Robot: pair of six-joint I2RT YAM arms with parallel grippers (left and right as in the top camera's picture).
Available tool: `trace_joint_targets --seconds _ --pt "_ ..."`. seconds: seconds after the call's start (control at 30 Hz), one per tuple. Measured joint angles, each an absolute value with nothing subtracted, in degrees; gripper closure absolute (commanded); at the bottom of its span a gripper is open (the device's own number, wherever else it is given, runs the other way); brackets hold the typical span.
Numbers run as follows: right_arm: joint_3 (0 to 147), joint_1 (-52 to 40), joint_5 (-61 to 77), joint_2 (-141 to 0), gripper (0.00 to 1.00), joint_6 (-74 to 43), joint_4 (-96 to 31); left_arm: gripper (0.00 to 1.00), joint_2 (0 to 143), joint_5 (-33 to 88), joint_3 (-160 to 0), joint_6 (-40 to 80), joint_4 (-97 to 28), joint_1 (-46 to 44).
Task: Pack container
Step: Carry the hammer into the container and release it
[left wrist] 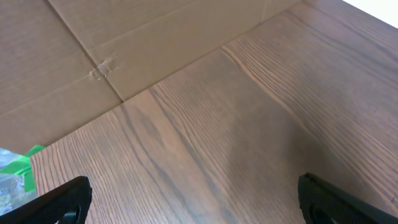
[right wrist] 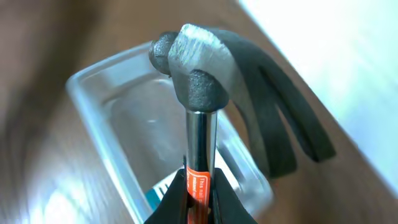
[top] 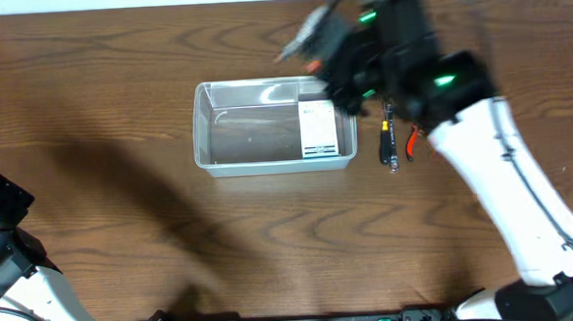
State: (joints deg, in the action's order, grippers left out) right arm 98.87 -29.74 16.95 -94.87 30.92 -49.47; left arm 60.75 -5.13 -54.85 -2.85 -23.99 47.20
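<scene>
The clear plastic container (top: 265, 132) sits at the table's middle, with a small white-and-blue box (top: 315, 129) lying in its right end. My right gripper (right wrist: 200, 193) is shut on the steel shaft of a claw hammer (right wrist: 205, 74) and holds it above the container's (right wrist: 106, 118) right end; in the overhead view the hammer (top: 305, 37) shows blurred. A small black-and-orange hand tool (top: 390, 140) lies on the table right of the container. My left gripper (left wrist: 193, 202) is open and empty over bare wood at the near left.
A red item (top: 410, 142) lies beside the small hand tool, partly under my right arm. In the left wrist view, cardboard (left wrist: 124, 43) lies beyond the table edge and a green item (left wrist: 22, 168) shows at the left.
</scene>
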Motion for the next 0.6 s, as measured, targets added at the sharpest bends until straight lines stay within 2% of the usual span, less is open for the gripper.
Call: trace_joint_targets --seconds 0.13,0.3,0.6 --pt "98.67 -34.50 16.10 -99.96 0.99 44.23 -47.77 0.02 60.75 -5.13 -54.85 -2.85 -23.99 47.20" --pt "98.37 -35.44 14.26 -106.69 0.99 56.03 -39.81 0.02 60.75 -5.15 -54.85 -2.85 -24.01 47.20" --pt "98.28 -35.42 12.99 -115.63 0.99 60.23 -24.10 0.02 60.75 -5.15 -54.85 -2.85 -23.99 47.20"
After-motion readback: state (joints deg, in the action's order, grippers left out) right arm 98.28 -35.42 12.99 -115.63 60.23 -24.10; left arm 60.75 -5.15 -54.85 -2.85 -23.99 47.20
